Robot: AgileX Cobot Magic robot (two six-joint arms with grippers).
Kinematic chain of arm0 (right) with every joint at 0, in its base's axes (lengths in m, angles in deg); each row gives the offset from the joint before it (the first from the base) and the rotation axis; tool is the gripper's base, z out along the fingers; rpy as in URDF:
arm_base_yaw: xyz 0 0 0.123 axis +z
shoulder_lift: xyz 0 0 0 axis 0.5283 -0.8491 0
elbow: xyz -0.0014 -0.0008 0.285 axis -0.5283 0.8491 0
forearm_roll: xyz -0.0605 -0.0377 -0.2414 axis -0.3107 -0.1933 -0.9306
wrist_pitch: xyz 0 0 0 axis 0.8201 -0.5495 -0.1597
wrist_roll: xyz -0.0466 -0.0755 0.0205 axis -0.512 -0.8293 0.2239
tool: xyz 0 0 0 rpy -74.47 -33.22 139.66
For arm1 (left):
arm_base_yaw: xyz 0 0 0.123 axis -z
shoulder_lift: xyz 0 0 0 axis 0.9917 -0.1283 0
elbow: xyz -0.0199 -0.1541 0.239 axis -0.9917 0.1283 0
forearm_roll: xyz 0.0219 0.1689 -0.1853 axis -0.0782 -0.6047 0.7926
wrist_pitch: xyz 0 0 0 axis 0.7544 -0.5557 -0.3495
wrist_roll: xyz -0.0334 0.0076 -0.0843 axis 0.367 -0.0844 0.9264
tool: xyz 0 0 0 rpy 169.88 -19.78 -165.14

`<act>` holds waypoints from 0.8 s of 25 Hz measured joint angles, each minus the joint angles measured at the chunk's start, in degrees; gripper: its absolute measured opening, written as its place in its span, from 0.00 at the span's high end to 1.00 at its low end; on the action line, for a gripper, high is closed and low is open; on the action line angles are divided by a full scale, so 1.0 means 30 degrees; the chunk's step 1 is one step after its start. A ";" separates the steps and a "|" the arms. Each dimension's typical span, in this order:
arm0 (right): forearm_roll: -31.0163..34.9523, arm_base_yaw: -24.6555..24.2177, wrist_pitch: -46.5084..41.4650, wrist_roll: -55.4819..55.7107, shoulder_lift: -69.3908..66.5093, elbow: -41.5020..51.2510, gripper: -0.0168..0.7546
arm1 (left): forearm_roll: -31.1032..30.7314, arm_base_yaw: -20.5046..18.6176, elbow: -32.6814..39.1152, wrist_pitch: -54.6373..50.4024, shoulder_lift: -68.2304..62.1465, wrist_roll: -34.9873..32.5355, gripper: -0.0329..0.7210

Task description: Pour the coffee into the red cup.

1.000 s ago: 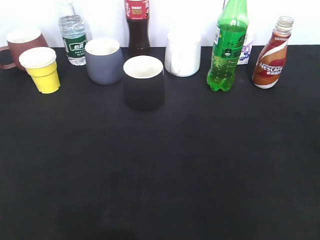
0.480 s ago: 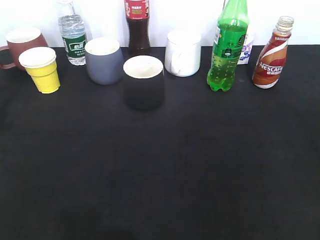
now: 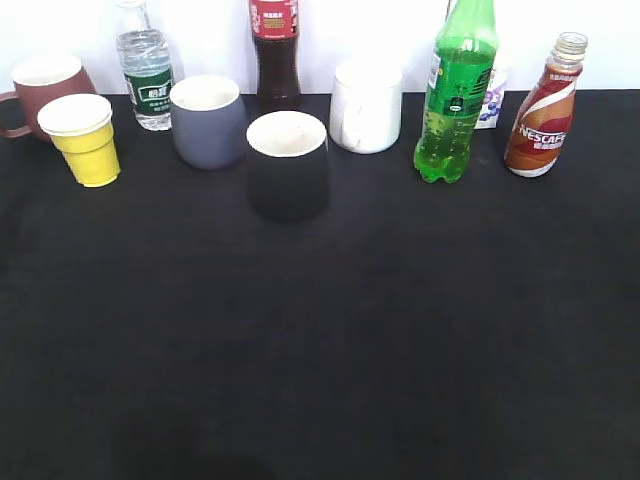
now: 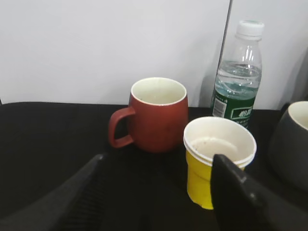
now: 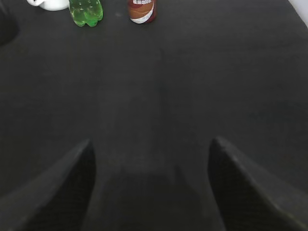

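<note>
Two grippers spread wide, gripping nothing. Facing the left gripper (image 4: 159,192) just ahead: red cup (image 4: 156,114), mouth up for receiving, beside yellow cup (image 4: 216,161). Standing upright far ahead of the right gripper (image 5: 151,187): coffee bottle (image 5: 142,10), awaiting pickup.

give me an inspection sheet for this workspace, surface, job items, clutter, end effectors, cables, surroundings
Surface: black tablecloth, no spills seen.
Job's things: Nescafe coffee bottle upright at far right; red cup at far left, looks empty.
Clutter: yellow cup, grey cup, black cup, white mug, water bottle, cola bottle, green soda bottle.
End effectors: left end effector open; right end effector open; both empty.
Cables: nothing seen.
Surroundings: white wall.
</note>
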 joint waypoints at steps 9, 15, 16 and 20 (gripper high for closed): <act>0.0000 0.0000 0.0000 0.0000 0.0000 0.0000 0.24 | 0.0211 -0.0423 0.0000 0.4673 -0.5742 0.0000 0.31; 0.0000 0.0000 0.0000 0.0000 0.0000 0.0000 0.24 | 0.0211 -0.1871 -0.1098 0.7973 -0.9867 0.0000 0.35; 0.0000 0.0000 0.0000 0.0000 0.0000 0.0000 0.24 | 0.0211 -0.1877 -0.1659 0.8046 -1.0424 0.0000 0.36; 0.0015 0.0000 0.0000 0.0000 0.0000 0.0000 0.24 | 0.0194 -0.1893 -0.4877 0.8062 -1.2669 0.0000 0.36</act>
